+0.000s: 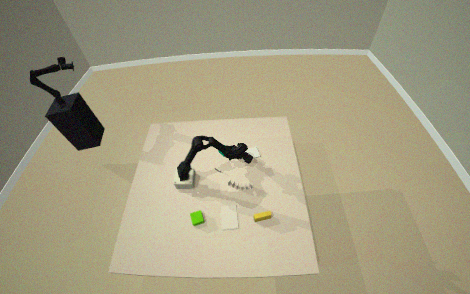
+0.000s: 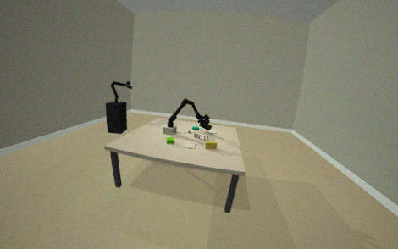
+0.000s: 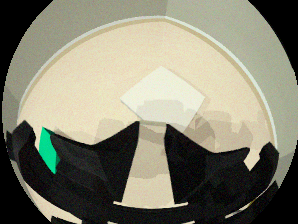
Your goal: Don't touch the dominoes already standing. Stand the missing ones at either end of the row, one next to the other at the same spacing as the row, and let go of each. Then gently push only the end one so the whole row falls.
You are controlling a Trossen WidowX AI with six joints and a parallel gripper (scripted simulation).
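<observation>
In the top view, the row of dominoes [image 1: 240, 185] [image 2: 201, 136] is seen standing on the worktop [image 1: 150, 250] [image 2: 144, 144], with a small dark piece [image 1: 218, 170] [image 2: 190, 132] lying apart near one end. The end effector [image 1: 249, 160] [image 2: 208, 128] [image 3: 152, 127] is held beyond the row, opposite the yellow block [image 1: 262, 216] [image 2: 211, 146] and green block [image 1: 197, 218] [image 2: 170, 141]. In the exterior view, it is raised above the row's level, and a teal object [image 2: 196, 128] [image 3: 48, 151] is seen behind the row. In the wrist view, the fingers are open, with nothing held between their tips; the row cannot be made out.
</observation>
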